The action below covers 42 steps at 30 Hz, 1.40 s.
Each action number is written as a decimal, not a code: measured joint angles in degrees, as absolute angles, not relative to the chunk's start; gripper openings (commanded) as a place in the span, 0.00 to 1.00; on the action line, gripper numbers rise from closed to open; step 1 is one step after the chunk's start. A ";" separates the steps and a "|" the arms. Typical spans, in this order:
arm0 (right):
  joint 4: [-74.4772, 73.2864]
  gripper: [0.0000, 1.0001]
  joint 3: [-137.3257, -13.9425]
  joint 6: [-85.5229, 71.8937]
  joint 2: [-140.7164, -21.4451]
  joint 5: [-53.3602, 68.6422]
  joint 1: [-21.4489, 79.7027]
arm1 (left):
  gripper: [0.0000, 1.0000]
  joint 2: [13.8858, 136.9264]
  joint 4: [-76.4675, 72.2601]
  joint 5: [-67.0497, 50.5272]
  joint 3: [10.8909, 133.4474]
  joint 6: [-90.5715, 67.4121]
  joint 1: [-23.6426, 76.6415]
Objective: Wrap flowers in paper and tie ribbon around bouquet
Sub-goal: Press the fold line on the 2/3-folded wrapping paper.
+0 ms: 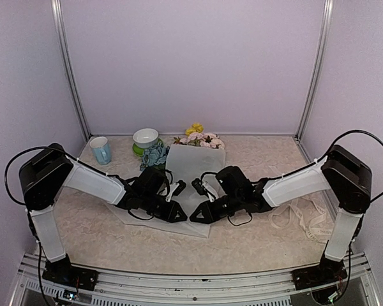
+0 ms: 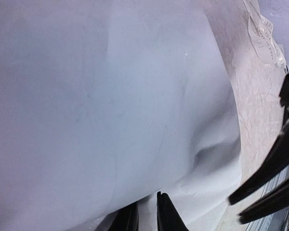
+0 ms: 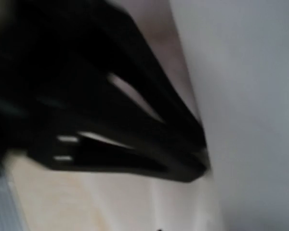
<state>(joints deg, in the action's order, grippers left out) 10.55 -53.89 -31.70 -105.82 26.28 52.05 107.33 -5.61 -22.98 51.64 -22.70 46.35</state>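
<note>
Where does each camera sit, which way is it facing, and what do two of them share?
Top external: above and behind the bases, looking down on the table; both arms show, left gripper and right gripper meeting over the paper.
Left wrist: on the left arm, looking low across the paper; its own fingers at the bottom edge.
Right wrist: close and blurred, facing the paper; a dark shape fills the left.
Shared: top and left wrist both show the ribbon.

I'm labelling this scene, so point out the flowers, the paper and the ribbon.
flowers (image 1: 198, 136): top view, pink blooms.
paper (image 1: 195, 159): top view, upper fold.
ribbon (image 2: 272, 44): left wrist view, printed strip.
</note>
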 measured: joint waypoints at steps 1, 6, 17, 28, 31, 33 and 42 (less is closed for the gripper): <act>10.81 0.16 -53.10 -32.53 -104.14 26.87 51.16 | 0.15 107.50 -5.58 -23.14 51.81 -22.65 46.30; 12.27 0.50 -47.97 -39.11 -94.32 27.66 40.97 | 0.15 107.55 -5.58 -23.38 51.83 -22.44 46.19; 16.01 0.58 -49.87 -47.24 -107.46 33.23 35.88 | 0.16 107.46 -5.45 -23.62 51.75 -22.22 46.09; 23.90 0.33 -50.61 -52.69 -113.69 38.37 34.96 | 0.16 106.89 -5.23 -23.68 51.09 -20.73 46.04; 24.34 0.36 -50.61 -53.04 -113.69 38.30 34.24 | 0.16 106.89 -5.19 -23.70 51.09 -20.40 46.04; 24.82 0.35 -50.65 -53.12 -113.69 38.02 32.93 | 0.16 106.89 -5.15 -23.70 51.09 -20.14 46.04; 21.56 0.12 -61.43 -50.09 -118.91 35.51 28.25 | 0.15 106.89 -5.08 -23.86 51.09 -19.00 45.93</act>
